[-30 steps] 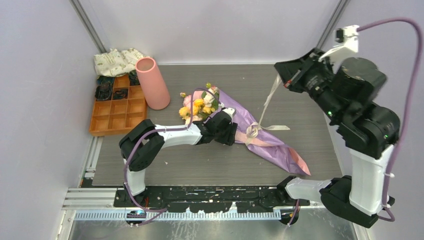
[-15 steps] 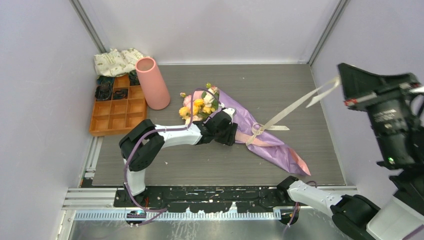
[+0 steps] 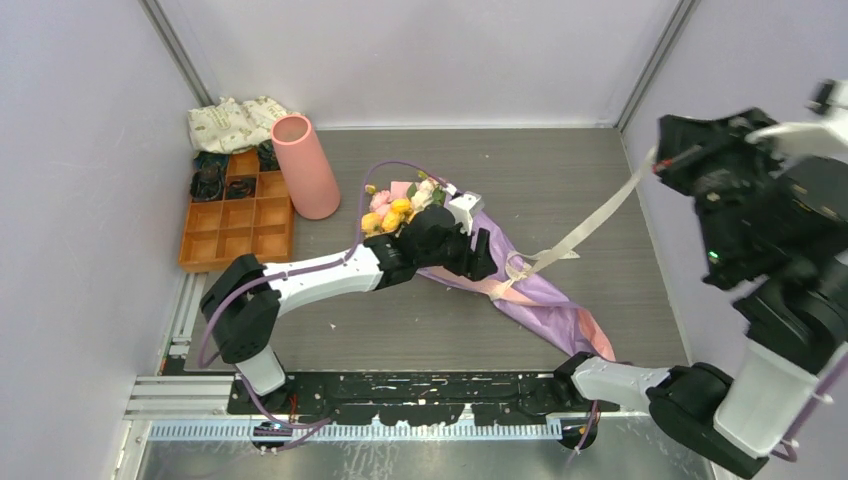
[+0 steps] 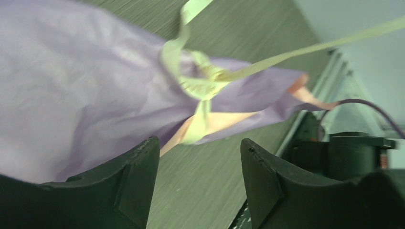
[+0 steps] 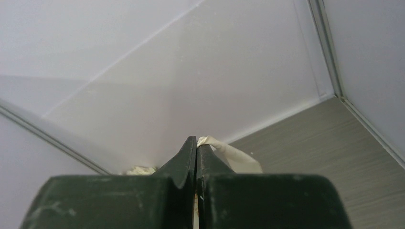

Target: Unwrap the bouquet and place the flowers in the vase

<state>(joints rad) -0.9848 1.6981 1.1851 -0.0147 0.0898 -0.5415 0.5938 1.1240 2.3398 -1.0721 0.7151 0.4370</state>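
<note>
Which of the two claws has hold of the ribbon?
The right gripper, raised high, is shut on the end of the ribbon. The left gripper stands open by the bouquet, gripping nothing.

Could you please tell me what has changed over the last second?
The right gripper, shut on the ribbon, swung out to the right, pulling it taut. The left gripper, open, rose above the bouquet. The vase and orange tray stayed put.
</note>
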